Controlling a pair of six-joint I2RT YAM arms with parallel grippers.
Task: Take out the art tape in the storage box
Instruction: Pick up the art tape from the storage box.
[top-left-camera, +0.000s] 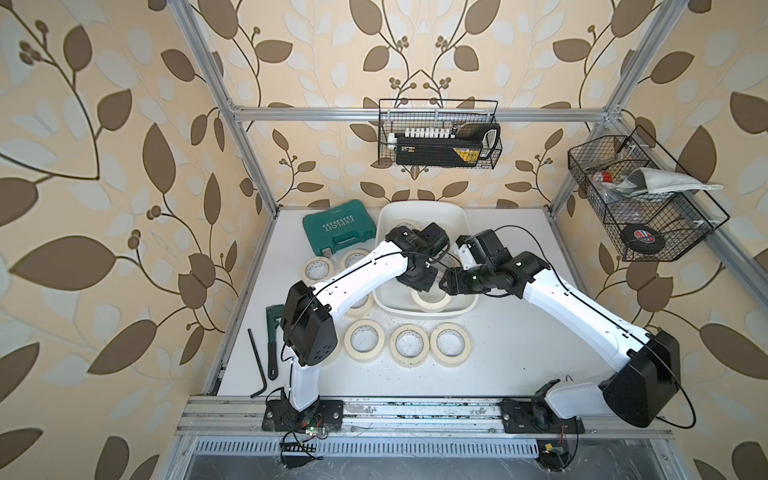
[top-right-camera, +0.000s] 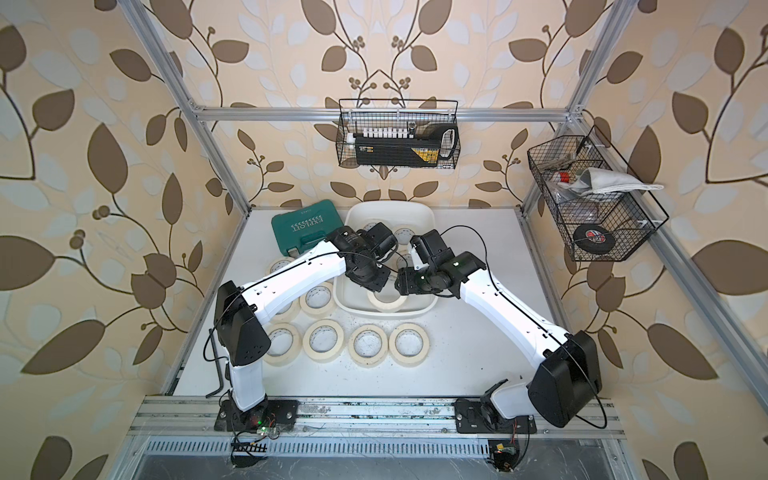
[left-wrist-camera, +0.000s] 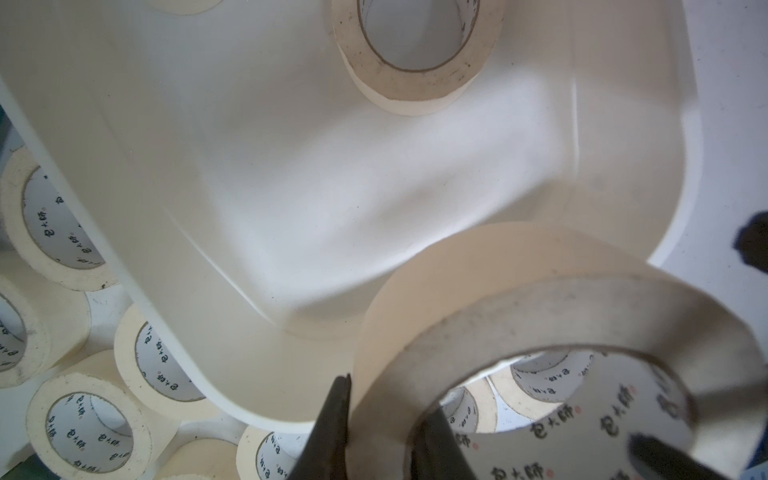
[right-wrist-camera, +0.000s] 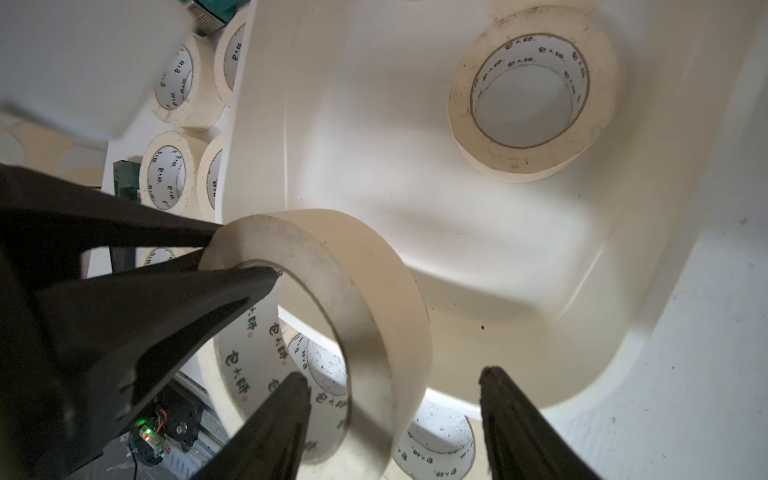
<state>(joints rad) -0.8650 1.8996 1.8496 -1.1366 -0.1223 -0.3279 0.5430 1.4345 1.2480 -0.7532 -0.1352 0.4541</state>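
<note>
While my left gripper (left-wrist-camera: 388, 395) is pressed onto the wall of one tape roll (left-wrist-camera: 457, 282), one finger inside the ring and one outside, that roll hangs tilted over the near end of the white box (right-wrist-camera: 374, 104). My right gripper (right-wrist-camera: 395, 374) stands spread, one finger through the ring, the other clear of its outer face. In both top views my wrists cover the pinch, and only part of a cream ring (top-left-camera: 432, 306) shows beneath them. Another roll (right-wrist-camera: 460, 104) lies flat on the box floor; further ones (top-right-camera: 404, 229) at the far end are mostly hidden by my arms. More rolls (top-left-camera: 394, 345) lie on the table (top-left-camera: 519, 353) in front and left of the box, some cut off under my left arm.
</note>
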